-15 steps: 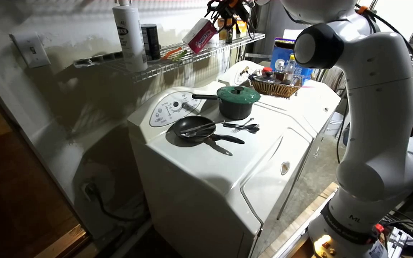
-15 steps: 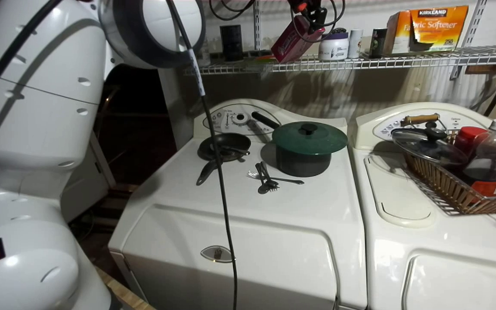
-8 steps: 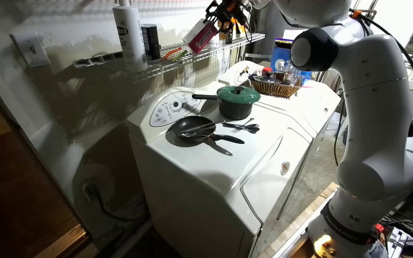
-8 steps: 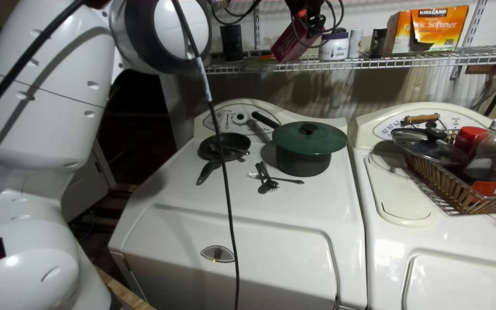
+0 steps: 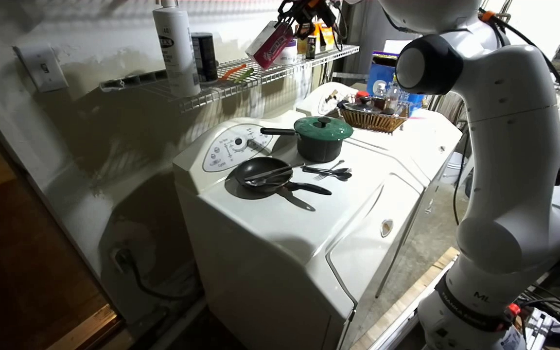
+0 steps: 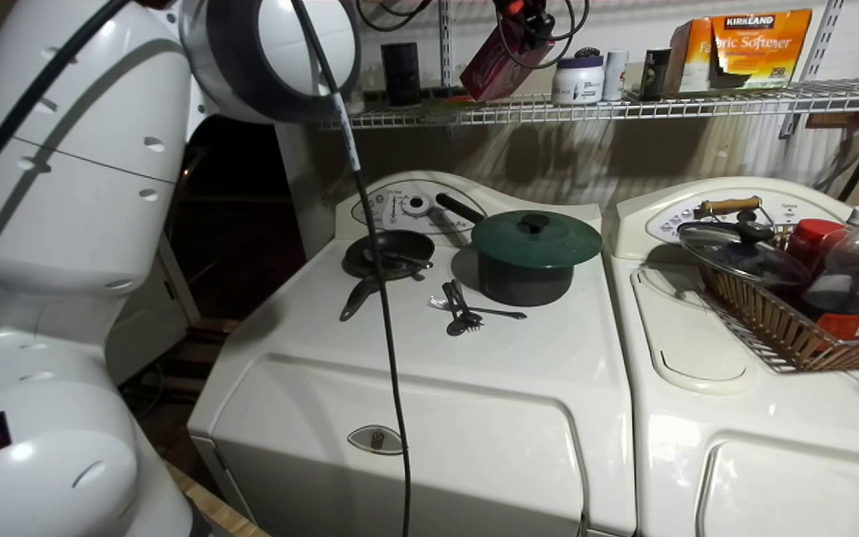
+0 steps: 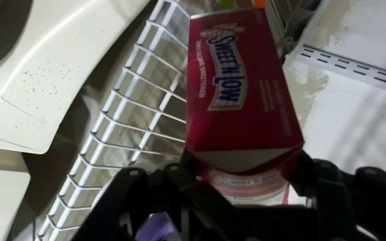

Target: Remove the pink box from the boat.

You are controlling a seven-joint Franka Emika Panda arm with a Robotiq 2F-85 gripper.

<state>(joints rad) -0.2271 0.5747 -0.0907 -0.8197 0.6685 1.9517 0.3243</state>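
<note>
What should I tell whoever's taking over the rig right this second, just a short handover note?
Gripper: closed on one end of the pink box.
Box: tilted, over the wire shelf; I can't tell whether a corner touches it.
Done: the box is grasped.
Left: probably carry it clear and set it down. I can't make out a boat in any view, so confirm where it should go.

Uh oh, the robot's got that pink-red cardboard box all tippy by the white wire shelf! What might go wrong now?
The pink-red cardboard box might slip: the black gripper holds it near one end, and it is tilted.
It might bump the round white jar with the purple lid, which looks close by on the white wire shelf.
If dropped, it might hit the dark round pot with the green lid lower down.
</note>
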